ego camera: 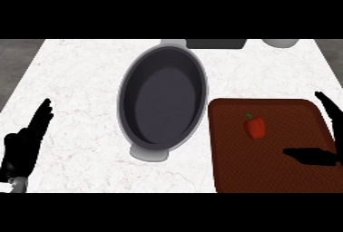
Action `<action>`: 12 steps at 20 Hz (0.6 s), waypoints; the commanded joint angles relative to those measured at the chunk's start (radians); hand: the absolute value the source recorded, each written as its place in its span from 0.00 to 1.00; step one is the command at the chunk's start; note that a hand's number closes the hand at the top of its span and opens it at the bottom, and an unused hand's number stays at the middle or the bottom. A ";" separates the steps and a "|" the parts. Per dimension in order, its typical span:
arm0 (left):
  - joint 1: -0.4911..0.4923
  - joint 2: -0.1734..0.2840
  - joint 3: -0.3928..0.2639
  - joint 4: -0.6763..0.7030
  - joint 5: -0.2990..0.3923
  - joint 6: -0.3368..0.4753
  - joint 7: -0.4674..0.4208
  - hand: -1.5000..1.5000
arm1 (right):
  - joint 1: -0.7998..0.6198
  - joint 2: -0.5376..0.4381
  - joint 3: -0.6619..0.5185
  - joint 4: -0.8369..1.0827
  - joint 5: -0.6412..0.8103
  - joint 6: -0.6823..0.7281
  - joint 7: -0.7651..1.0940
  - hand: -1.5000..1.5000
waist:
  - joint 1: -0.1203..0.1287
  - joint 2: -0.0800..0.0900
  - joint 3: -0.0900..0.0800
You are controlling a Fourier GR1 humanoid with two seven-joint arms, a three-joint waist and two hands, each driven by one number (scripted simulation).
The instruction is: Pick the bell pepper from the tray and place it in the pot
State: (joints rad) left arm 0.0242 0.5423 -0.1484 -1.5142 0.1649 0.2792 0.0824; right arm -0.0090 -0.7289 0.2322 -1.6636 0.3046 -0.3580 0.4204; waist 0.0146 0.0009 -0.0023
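Bell pepper (255,127), small and red with a green stem, lies on the brown tray (268,176), untouched, just up and to the inside of the right hand (315,155).

Largest is the white marbled table (80,81), which carries everything. On it, between the two hands and further out from them, stands the dark oval pot (161,102) with a pale grey rim and a handle at each end; nothing lies inside it. The tray sits just beside the pot, under the right hand, its near end reaching the lower edge of the view.

Right hand hovers over the tray's right part, fingers straight and spread from the thumb, which points inward below the pepper; it holds nothing. Left hand (23,145) rests at the view's left edge over bare table, well apart from the pot, fingers straight and held together, pointing away.

Beyond the pot, at the table's far edge, a dark object (214,43) and a pale round one (280,43) are cut off by the view.
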 commanded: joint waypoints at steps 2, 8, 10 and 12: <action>-0.033 -0.011 -0.002 0.004 0.001 -0.021 0.011 0.50 | -0.175 -0.035 0.086 0.043 -0.011 0.250 0.235 0.00 | 0.021 0.006 0.000; -0.029 -0.016 0.004 -0.013 -0.010 -0.016 0.032 0.50 | -0.311 0.015 0.173 0.139 -0.091 0.511 0.410 0.00 | 0.022 0.004 0.001; -0.005 -0.049 -0.020 -0.021 -0.037 0.007 0.017 0.50 | -0.389 0.032 0.143 0.173 -0.158 0.604 0.465 0.00 | 0.016 0.002 0.002; -0.039 -0.011 0.031 0.009 -0.027 -0.022 0.045 0.50 | -0.460 0.098 0.153 0.230 -0.142 0.630 0.507 0.00 | 0.008 0.003 0.002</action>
State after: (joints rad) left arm -0.0048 0.5236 -0.1427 -1.5199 0.1459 0.2656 0.1162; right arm -0.3566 -0.7004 0.3677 -1.5203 0.1863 0.1674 0.8482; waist 0.0284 0.0040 -0.0013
